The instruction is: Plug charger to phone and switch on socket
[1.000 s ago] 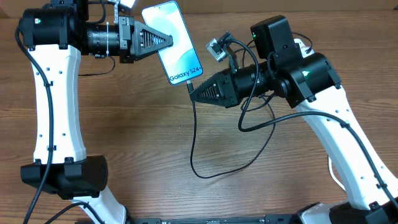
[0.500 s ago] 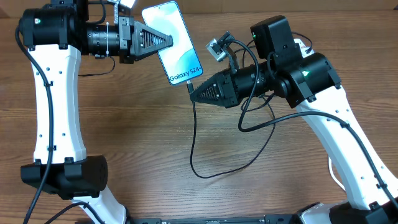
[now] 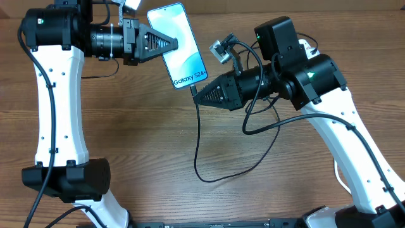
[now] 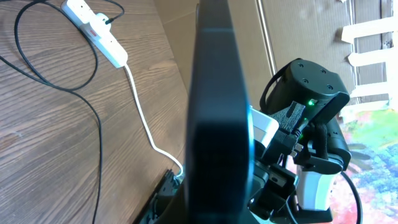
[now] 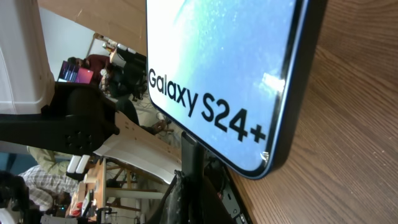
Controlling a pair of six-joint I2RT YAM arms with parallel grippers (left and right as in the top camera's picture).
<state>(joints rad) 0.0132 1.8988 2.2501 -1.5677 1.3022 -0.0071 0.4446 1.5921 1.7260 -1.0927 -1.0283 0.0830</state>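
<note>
The phone (image 3: 185, 45), with a light blue screen and "Galaxy S24+" text, is held off the table by its left edge in my left gripper (image 3: 172, 43), which is shut on it. My right gripper (image 3: 195, 95) is shut on the connector tip of the charger (image 3: 197, 136), right at the phone's lower short edge. In the right wrist view the black connector (image 5: 191, 158) stands just under the phone's edge (image 5: 224, 74). The left wrist view shows the phone edge-on (image 4: 214, 106) and the white socket (image 4: 94, 30) on the table beyond.
The charger's black cable loops over the wooden table (image 3: 139, 145) in front of the arms. The socket's thick white lead (image 4: 142, 118) runs along the table edge. Cardboard (image 3: 285, 5) lines the back. The right arm's own cable runs over the top of it.
The left gripper has carried the phone slightly to the right and down, closer to the connector. The right gripper has stayed in place.
</note>
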